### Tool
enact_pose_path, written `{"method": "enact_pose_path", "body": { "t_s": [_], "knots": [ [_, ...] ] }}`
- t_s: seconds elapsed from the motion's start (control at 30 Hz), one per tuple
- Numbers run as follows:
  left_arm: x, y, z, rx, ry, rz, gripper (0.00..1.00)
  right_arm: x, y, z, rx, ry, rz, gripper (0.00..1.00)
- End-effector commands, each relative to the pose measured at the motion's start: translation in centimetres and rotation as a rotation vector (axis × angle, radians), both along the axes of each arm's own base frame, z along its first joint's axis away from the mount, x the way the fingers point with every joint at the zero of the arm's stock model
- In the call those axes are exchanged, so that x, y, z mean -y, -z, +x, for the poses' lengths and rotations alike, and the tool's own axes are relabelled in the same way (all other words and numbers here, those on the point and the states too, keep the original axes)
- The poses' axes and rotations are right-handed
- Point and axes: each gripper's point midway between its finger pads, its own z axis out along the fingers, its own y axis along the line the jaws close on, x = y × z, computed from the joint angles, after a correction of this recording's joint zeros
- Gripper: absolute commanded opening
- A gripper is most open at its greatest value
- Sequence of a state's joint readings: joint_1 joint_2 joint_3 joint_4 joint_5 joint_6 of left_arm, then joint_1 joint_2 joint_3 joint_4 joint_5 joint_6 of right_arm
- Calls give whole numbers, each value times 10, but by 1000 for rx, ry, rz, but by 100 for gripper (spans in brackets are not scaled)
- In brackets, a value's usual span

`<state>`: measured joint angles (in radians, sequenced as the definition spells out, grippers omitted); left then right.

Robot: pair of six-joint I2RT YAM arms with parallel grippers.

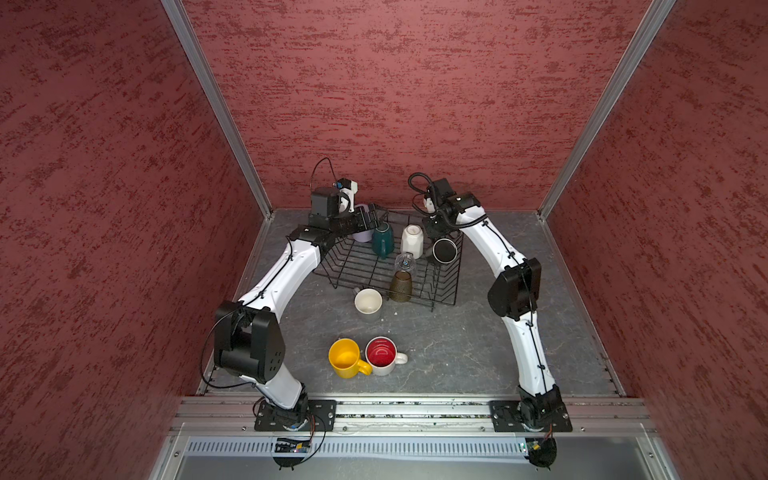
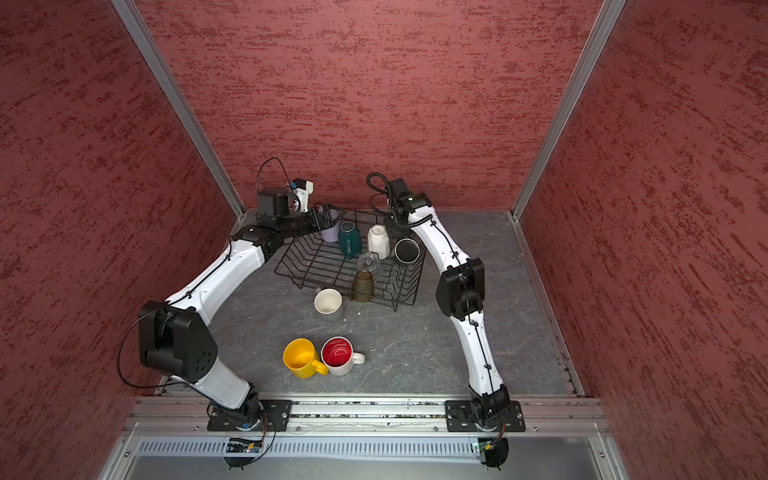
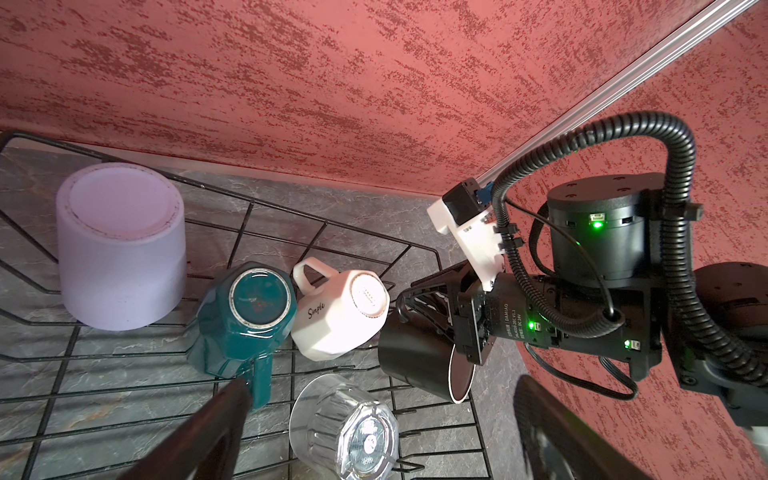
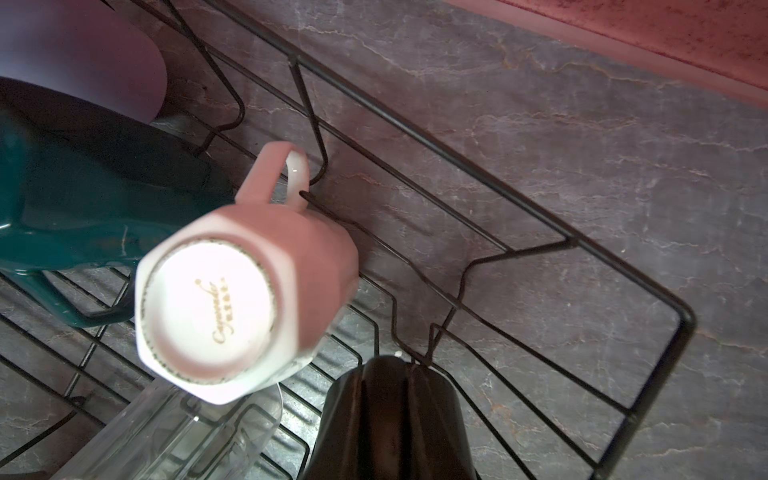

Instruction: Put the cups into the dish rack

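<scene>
The right gripper (image 3: 415, 301) reaches into the far right corner of the dish rack (image 1: 332, 259). As far as the crowded wrist view lets me tell, its jaws are closed on the handle of the black cup (image 1: 444, 250). That cup leans tilted against the rack's right side, with its pale-edged mouth facing up toward both top views.

The left gripper (image 1: 372, 216) hangs over the rack's far left corner with its jaws spread wide and nothing between them. It sits well above the lavender cup (image 3: 120, 249) and the teal cup (image 3: 245, 307).

Those two stand upside down side by side along the rack's back edge. Next to the teal one is the white faceted mug (image 4: 232, 299), also bottom up and slightly tilted, with its handle pointing to the back rim.

In front of this row the clear glass (image 3: 345, 428) rests inverted on the wires. The amber glass (image 1: 401, 286) stands inverted nearer the rack's front edge.

Three cups are outside the rack on the grey table (image 1: 457, 353):
- The grey cup (image 1: 368, 301) stands mouth up, just beside the rack's front edge and close to the amber glass.
- The yellow mug (image 1: 347, 357) stands upright well apart from the rack, toward the robot's base.
- The red-lined white mug (image 1: 382, 355) stands upright beside it, so close that the two look to be touching.
</scene>
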<state>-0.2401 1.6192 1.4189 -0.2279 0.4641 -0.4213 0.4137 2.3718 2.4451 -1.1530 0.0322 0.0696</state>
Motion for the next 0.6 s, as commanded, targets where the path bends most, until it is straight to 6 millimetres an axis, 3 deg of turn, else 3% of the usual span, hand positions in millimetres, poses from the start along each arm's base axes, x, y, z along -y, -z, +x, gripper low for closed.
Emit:
{"method": "enact_pose_path", "body": {
  "t_s": [0.0, 0.23, 0.47, 0.57],
  "knots": [
    [-3, -9, -2, 23, -1, -12, 100, -13, 32, -17, -106, -46, -12, 0],
    [-4, -10, -3, 27, -4, -9, 100, -17, 39, -20, -120, -111, -23, 0],
    [-5, -11, -4, 27, -5, -10, 100, -19, 18, -21, -75, -168, -26, 0],
    [-4, -12, -3, 28, -2, -16, 99, -19, 18, -25, -85, -185, -29, 0]
  ]
}}
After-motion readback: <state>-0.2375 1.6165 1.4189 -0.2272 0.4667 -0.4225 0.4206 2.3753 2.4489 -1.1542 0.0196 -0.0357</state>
